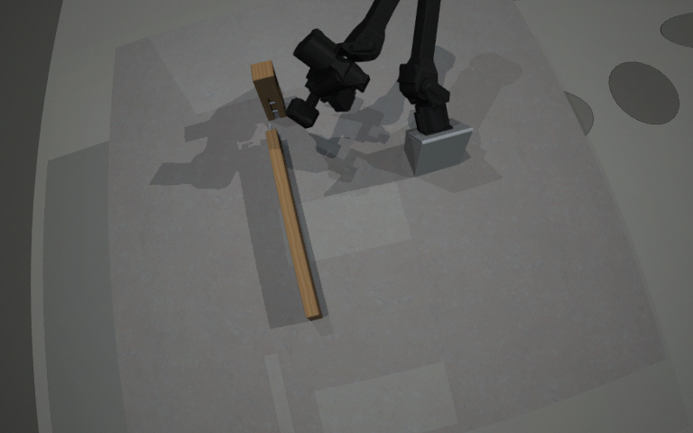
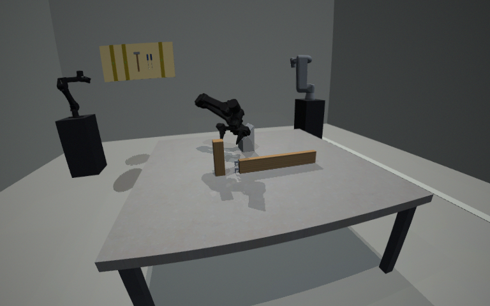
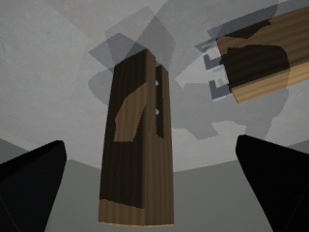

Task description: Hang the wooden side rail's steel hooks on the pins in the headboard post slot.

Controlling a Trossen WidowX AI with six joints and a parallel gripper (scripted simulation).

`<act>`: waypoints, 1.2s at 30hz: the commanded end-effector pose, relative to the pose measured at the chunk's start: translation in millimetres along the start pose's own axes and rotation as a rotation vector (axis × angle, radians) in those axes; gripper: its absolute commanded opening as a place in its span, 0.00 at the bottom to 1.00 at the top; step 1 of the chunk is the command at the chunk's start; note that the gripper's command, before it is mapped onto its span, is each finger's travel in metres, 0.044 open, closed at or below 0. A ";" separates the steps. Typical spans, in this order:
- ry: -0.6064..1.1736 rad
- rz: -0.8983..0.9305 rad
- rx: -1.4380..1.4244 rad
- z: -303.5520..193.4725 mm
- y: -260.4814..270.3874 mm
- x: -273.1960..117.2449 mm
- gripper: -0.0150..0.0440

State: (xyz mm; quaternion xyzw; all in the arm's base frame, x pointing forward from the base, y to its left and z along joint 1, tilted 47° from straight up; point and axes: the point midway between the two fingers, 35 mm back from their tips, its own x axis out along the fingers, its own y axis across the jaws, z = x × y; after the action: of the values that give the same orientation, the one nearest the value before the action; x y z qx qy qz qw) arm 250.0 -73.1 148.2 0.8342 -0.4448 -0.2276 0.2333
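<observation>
I report my gripper (image 1: 323, 108) (image 2: 230, 140) (image 3: 154, 149) with its 2 fingers standing wide apart and nothing clamped between them. It hangs above the surface (image 1: 511, 255) (image 2: 252, 205) (image 3: 39, 39), fingertips pointing downward, near the headboard post (image 1: 265, 91) (image 2: 218, 157) (image 3: 123, 159). In the exterior view it shows on the post's far side, toward the surface's far edge.

The post stands upright, closer to the left edge than to the right edge as the exterior view shows it. Its slot (image 3: 160, 126) faces the rail side; 2 pins (image 1: 272, 103) (image 3: 156, 112) are visible inside.

The wooden side rail (image 1: 292, 225) (image 2: 278, 161) (image 3: 270, 58) rests on the surface, set on its narrow long side. In the exterior view it extends from just beside the post toward the right edge, its far end on the surface. The 2 steel hooks (image 1: 270, 125) (image 2: 236, 166) (image 3: 219, 92) project from the end nearest the post, 1 above the other. A gap separates them from the post; 0 hooks are seated on pins. The rail is unhung.

My grey base (image 1: 441, 152) (image 2: 247, 144) is on the surface, toward the far edge in the exterior view. Shadows fall across the post and the rail's hooked end.
</observation>
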 end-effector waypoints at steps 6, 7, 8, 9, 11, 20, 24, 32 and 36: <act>0.000 0.006 0.011 0.5 0.7 0.1 1.00; 0.000 0.006 0.011 0.5 0.7 0.1 1.00; 0.000 0.006 0.011 0.5 0.7 0.1 1.00; 0.000 0.006 0.011 0.5 0.7 0.1 1.00; 0.000 0.006 0.011 0.5 0.7 0.1 1.00; -0.006 -0.056 -0.236 -1.9 -16.3 -0.1 1.00; -0.013 -0.072 -0.489 -5.8 -21.1 0.3 1.00; 0.002 -0.153 -1.255 -17.8 -38.9 -2.6 1.00; 0.017 -0.192 -1.636 -22.5 -44.7 -3.5 1.00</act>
State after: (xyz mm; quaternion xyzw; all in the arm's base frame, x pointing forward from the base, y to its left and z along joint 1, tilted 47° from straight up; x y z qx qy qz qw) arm 279.3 -52.3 139.6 0.6133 -0.2092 -0.4439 0.6189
